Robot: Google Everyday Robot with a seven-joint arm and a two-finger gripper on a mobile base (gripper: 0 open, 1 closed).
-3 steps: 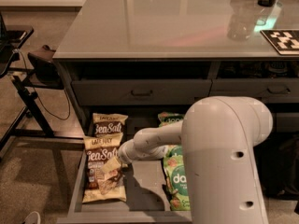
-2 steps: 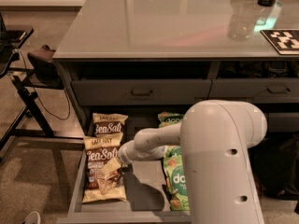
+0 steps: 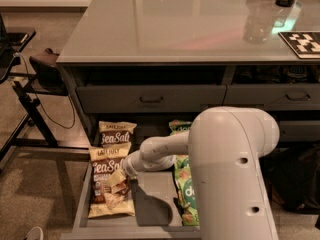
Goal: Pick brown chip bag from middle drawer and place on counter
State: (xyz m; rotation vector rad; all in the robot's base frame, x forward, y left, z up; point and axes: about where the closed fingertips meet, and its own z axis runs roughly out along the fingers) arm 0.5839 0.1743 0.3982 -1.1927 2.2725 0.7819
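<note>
Two brown chip bags lie in the open middle drawer. The near bag lies on the drawer's left side, and the far bag is behind it. My gripper reaches down from the white arm onto the right side of the near bag. The arm hides the right part of the drawer. The counter spreads wide above the drawer.
Green "dang" pouches lie in the drawer's right half, partly behind my arm. Grey drawer fronts with handles sit under the counter. A clear bottle and a checkered marker stand at the counter's right. A black stand is at left.
The arm's large white housing has shifted slightly left. The gripper stays at the near bag, and the bags have not moved.
</note>
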